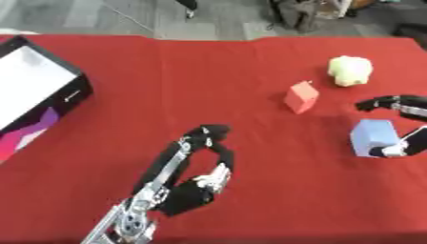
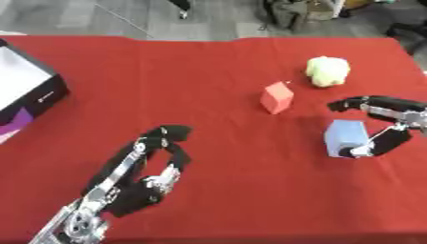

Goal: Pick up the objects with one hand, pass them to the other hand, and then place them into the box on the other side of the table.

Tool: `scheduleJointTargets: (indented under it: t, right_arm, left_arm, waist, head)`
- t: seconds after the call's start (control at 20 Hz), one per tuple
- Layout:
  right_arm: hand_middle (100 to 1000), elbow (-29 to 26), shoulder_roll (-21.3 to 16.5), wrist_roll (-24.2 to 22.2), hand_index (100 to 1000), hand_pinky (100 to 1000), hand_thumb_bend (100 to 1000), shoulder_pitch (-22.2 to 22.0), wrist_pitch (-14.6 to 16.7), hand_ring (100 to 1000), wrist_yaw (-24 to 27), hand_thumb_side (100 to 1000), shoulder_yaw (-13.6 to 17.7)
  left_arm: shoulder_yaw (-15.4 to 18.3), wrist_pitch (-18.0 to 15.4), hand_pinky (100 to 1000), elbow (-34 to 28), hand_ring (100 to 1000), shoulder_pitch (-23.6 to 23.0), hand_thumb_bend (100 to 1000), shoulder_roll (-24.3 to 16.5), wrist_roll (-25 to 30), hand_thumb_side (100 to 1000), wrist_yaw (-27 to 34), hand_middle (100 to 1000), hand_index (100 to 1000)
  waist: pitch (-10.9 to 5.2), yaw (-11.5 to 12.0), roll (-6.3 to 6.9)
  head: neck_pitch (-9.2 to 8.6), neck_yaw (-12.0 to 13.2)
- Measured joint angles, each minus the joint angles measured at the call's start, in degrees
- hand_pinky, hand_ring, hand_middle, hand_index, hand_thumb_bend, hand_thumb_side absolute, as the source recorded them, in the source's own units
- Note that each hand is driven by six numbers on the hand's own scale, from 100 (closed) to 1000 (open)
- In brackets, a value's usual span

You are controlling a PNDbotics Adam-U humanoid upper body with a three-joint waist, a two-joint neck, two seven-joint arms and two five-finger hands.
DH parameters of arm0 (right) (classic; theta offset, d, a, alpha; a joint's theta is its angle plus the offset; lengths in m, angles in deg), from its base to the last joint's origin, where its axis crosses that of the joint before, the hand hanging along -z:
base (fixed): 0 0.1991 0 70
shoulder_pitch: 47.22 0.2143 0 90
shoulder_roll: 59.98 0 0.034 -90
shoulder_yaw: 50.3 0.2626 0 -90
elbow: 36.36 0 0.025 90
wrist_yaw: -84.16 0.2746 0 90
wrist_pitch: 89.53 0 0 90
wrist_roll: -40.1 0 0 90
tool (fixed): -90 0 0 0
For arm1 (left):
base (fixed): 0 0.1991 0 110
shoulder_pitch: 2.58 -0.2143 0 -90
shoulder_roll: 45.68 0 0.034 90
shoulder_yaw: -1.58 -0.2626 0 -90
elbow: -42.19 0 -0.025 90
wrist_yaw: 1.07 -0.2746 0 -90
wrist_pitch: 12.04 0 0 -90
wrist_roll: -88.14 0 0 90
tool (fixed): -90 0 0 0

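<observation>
We count three loose objects on the red worktop [image 1: 217,86], all on its right half, and one box at the far left. The objects are one red block [image 1: 301,96], one pale yellow-green lumpy thing [image 1: 350,70] and one light blue block [image 2: 345,137].

The red block stands tilted on the cloth, near the middle of the right half, apart from the others. The yellow-green thing sits farther back and to the right of it, alone. The blue block lies nearest the right edge, and it is the only object that a hand surrounds.

Our right hand [image 2: 385,125] comes in from the right edge. Its fingers [image 2: 357,102] curve past the far side of the blue block while the thumb is by the near right corner, so the hand surrounds but does not grasp that block, which rests on the cloth.

Our left hand [image 1: 207,157] hovers over the near middle of the worktop, its fingers half curled and holding nothing.

The one box [image 1: 71,93], black-walled with a white inside and a pink and purple side panel, sits at the left edge, well apart from all three objects.
</observation>
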Motion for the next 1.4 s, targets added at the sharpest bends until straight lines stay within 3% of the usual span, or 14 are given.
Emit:
scheduleJointTargets:
  t: [1.0,1.4]
  right_arm:
    - [744,3.4,0.5,1.5,958,1000,345,-0.5,1.5,863,-1.6,358,1.1]
    - [559,1.6,0.8,5.5,857,971,245,-0.6,3.5,772,0.4,279,1.5]
  left_arm:
    - [-0.1,0.2,1000,-0.2,876,0.0,100,0.0,0.4,621,-0.3,843,584]
    - [-0.2,0.1,1000,-0.2,876,0.0,100,0.0,0.4,623,-0.4,843,584]
  waist:
    - [0.13,-0.2,0.15]
    - [0.13,-0.3,0.16]
  head:
    - [-0.26,0.3]
    - [-0.31,0.3]
